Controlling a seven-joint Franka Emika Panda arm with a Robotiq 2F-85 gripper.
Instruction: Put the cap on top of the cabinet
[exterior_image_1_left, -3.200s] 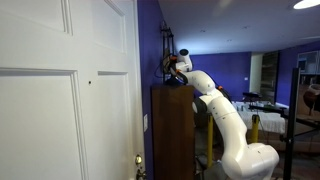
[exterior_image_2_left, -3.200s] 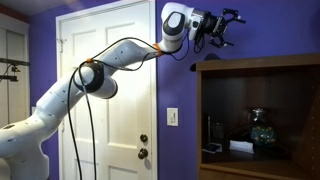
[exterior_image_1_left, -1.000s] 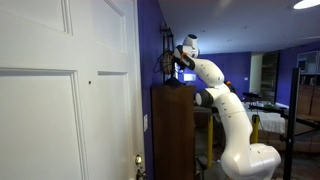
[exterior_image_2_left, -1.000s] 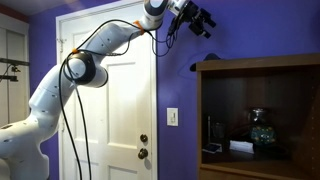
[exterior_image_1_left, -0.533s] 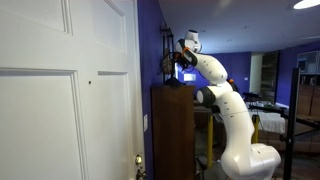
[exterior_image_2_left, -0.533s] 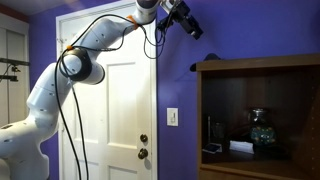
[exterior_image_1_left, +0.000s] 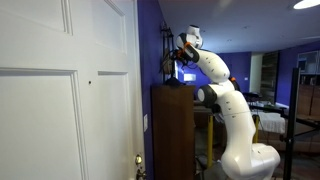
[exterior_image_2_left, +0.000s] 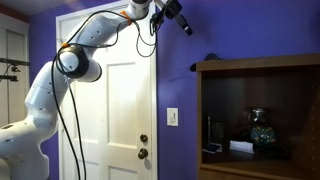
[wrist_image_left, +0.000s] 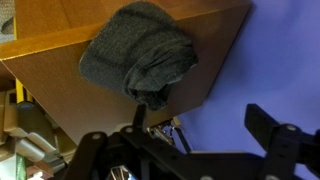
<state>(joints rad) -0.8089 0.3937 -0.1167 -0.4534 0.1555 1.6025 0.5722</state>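
Observation:
The dark grey cap (wrist_image_left: 138, 55) lies slumped on the flat top of the brown wooden cabinet (wrist_image_left: 55, 72), close to a corner, with one fold drooping over the edge. In an exterior view the cap (exterior_image_2_left: 209, 59) is a small dark lump on the left end of the cabinet (exterior_image_2_left: 262, 64). My gripper (wrist_image_left: 205, 128) hangs above it, open and holding nothing, with purple wall showing between the fingers (wrist_image_left: 270, 125). In both exterior views the gripper (exterior_image_2_left: 181, 22) (exterior_image_1_left: 181, 53) is raised well clear of the cabinet (exterior_image_1_left: 172, 130).
A white panelled door (exterior_image_2_left: 110, 100) (exterior_image_1_left: 60, 90) stands next to the cabinet against the purple wall. Small items (exterior_image_2_left: 258, 128) sit on the cabinet's open shelf. Black cables (exterior_image_2_left: 70, 110) hang along the arm. Tables and furniture (exterior_image_1_left: 270, 110) fill the room behind.

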